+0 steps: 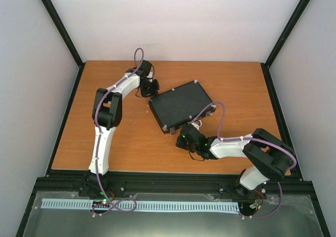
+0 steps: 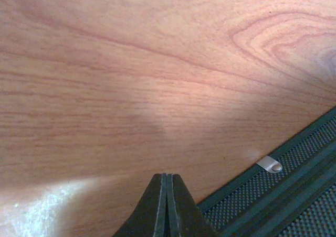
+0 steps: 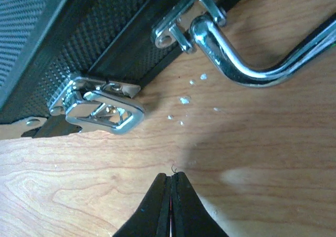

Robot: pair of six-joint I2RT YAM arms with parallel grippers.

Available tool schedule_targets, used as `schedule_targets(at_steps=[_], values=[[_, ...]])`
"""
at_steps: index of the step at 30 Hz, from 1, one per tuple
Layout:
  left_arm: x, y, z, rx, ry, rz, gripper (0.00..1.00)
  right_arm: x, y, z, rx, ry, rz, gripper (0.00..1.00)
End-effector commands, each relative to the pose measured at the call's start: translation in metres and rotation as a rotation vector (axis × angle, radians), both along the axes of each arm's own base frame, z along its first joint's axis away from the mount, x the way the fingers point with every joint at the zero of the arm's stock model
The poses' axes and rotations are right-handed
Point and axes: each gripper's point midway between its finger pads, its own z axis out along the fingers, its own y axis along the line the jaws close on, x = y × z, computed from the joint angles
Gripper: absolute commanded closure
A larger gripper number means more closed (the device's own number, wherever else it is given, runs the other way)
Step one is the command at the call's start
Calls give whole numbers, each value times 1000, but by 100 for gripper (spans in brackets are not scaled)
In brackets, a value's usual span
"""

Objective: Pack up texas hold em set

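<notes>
The black briefcase (image 1: 181, 107) lies closed and skewed on the wooden table; chips, card box, dice and discs are out of view. My left gripper (image 1: 153, 88) is shut and empty at the case's far left corner. In the left wrist view it (image 2: 167, 176) hovers over bare wood beside the case's edge (image 2: 294, 195) and a silver fitting (image 2: 270, 165). My right gripper (image 1: 185, 138) is shut and empty just in front of the case's near side. In the right wrist view it (image 3: 171, 175) is a little short of a silver latch (image 3: 102, 110), whose loop sticks out over the table, and the chrome handle (image 3: 247, 66).
The wooden table (image 1: 105, 137) is bounded by a black frame and white walls. Small shiny flecks (image 3: 184, 99) lie on the wood between the latch and handle. The second latch (image 1: 211, 108) sits near the case's right corner.
</notes>
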Motion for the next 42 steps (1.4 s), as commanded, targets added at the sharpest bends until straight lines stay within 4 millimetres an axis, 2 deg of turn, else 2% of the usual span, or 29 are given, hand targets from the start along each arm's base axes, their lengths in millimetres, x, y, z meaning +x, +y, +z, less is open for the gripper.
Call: schedule_targets(at_steps=[1,8,14,17,24,31,42], values=[[7,-3,2,-19,-5,3,99,16,-5,10,9,-69,-37,97],[-12,4,-30,12,58,-22,99,31,-8,3,78,-69,-82,97],[-22,8,-42,29,87,-37,99,40,16,0,119,-54,-8,97],[-25,8,-47,30,96,-41,99,38,17,-4,136,-35,-13,97],[-28,11,-54,29,112,-46,99,20,-5,-15,121,-7,-41,97],[-30,10,-58,21,123,-51,99,10,-4,-23,121,-4,9,97],[-33,12,-64,29,135,-59,99,8,5,-23,229,-86,68,97]])
